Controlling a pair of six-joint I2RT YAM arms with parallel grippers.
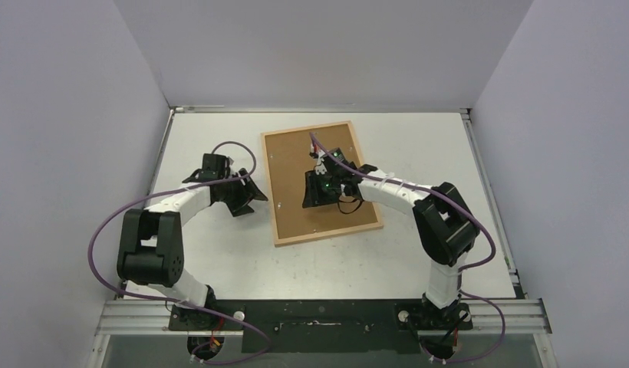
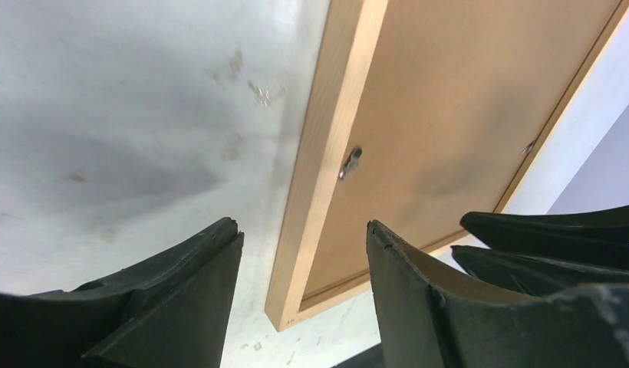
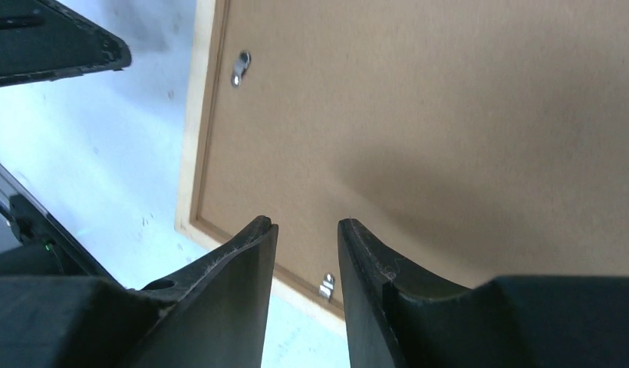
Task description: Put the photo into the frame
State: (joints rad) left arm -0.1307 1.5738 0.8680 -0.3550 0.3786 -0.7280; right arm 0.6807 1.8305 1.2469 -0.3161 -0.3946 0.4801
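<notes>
My left jaws are spread beside the frame (image 1: 270,188), my right jaws slightly parted over its backing board (image 1: 292,169), both empty. The photo is unseen, probably already underneath.

The frame (image 2: 319,161) is pale, smooth wood; its backing board (image 3: 449,115) is matt brown fibreboard with small shiny metal clips (image 2: 350,163).

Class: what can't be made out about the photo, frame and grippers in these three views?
- The photo: in no view; whether it lies beneath the backing board cannot be told.
- Top view: the right gripper and its arm cover the board's middle.
- Right wrist view: the frame runs off the top and right edges.
- Whether that gripper touches the board: unclear.
</notes>
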